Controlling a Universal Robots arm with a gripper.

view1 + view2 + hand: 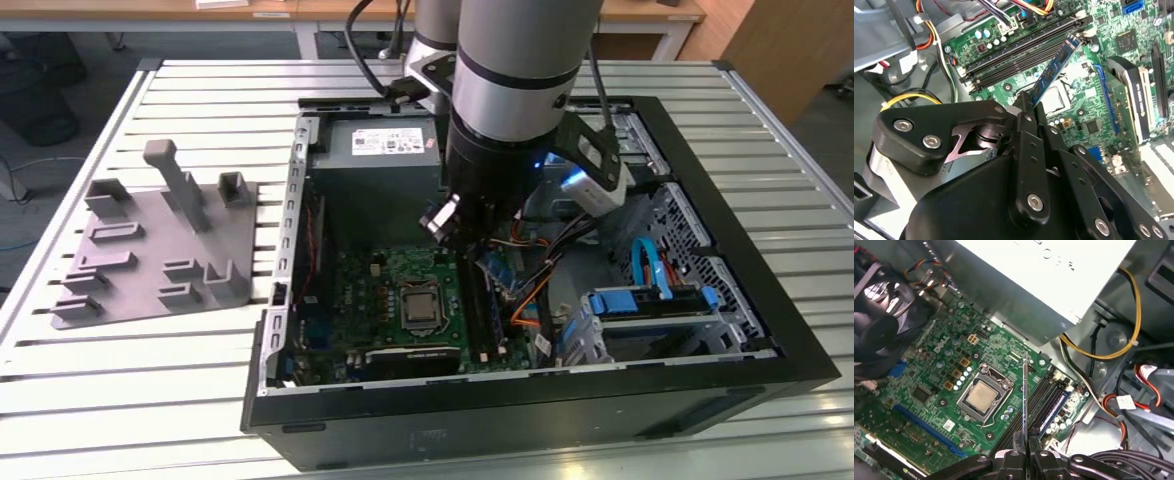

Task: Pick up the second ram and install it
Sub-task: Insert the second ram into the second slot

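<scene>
Second wrist view, tool: the tool (1027, 100) is clenched on one end of the second ram (1056, 65). Its black fingers (1029, 145) press the flat faces of the stick.
First wrist view, tool: the tool (1025, 442) pinches the same stick, seen here edge-on as a thin line (1025, 395).
Second ram: blue, with black chips. It juts from the fingertips, tilted over the board and not seated. Its free end lies close to one end of the memory slots (1024, 45); I cannot tell if it touches.
Memory slots: long, black and parallel (1046, 400), just beside the processor socket (981, 397).
Motherboard: green (939, 385), lying flat in the floor of the computer case (534, 400).
Arm: in the exterior view the silver and black arm (514, 80) reaches down from the upper middle of the frame. The tool (454, 225) is inside the case, above the board (387, 290).
Power supply: a grey box (380, 150) at the far end of the case, upper middle of the frame.
Table: slatted and pale (200, 90); it carries the case.
Fixture plate: grey with upright pegs (160, 250), on the table at the exterior view's left, apart from the case.
</scene>
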